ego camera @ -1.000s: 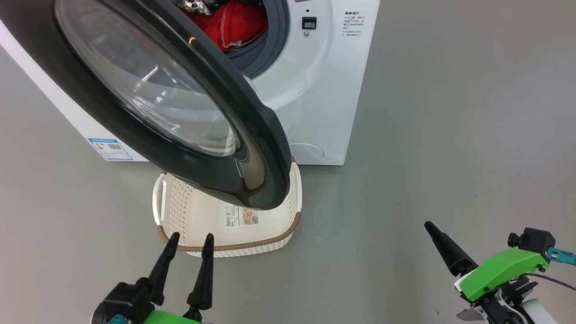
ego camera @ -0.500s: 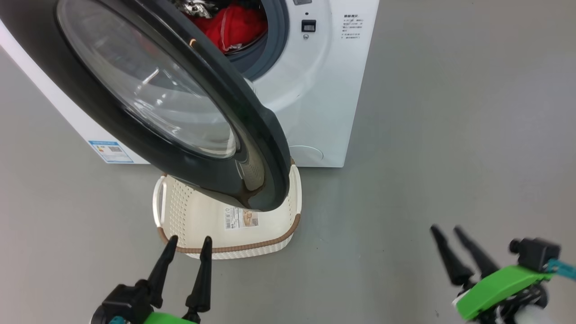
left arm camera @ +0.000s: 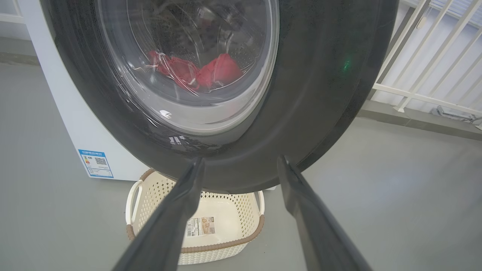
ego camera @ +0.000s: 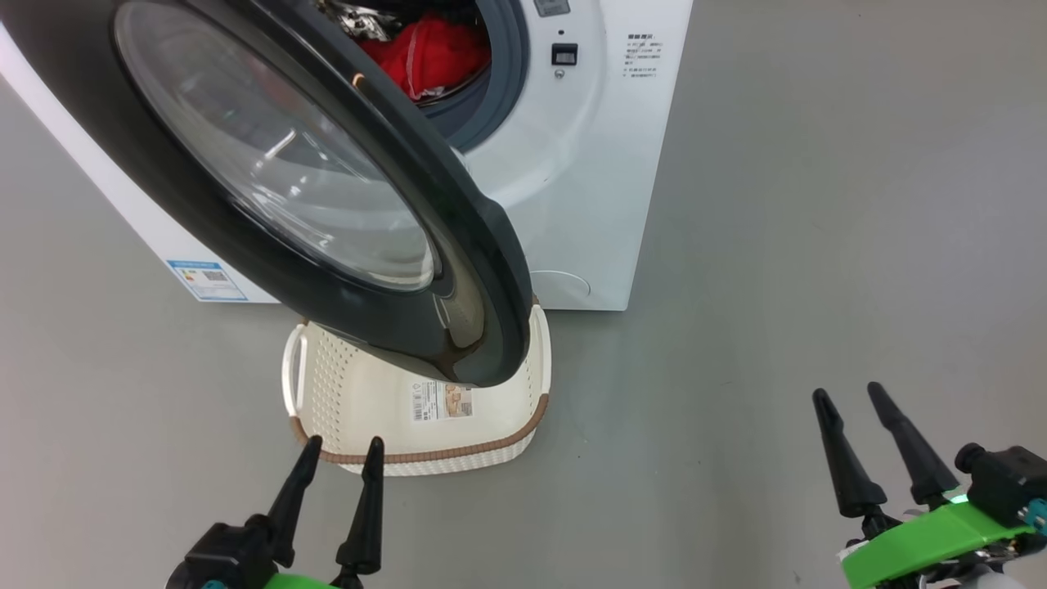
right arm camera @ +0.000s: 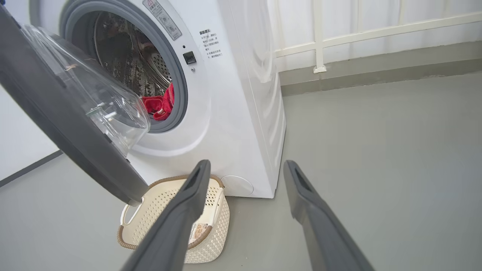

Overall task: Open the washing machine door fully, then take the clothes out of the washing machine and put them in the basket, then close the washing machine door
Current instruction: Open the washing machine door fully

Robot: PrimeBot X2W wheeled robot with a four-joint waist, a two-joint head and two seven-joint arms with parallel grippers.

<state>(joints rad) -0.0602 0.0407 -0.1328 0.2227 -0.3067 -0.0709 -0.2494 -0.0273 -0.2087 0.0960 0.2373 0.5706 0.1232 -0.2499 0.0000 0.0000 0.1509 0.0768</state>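
Right gripper has swung upright; washing machine door overhangs the basket.

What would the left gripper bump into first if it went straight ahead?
The left gripper would probably hit the washing machine door, on its black lower rim above the basket; depth is unclear.

Three views gathered round the basket: one high, two low.
The head view looks steeply down on the basket from above its near side, fairly close. The left wrist view sits low just before the basket, facing the washing machine door close up. The right wrist view stands farther off, to the robot's right of the basket, facing the washing machine obliquely. All three share the basket, door and clothes.
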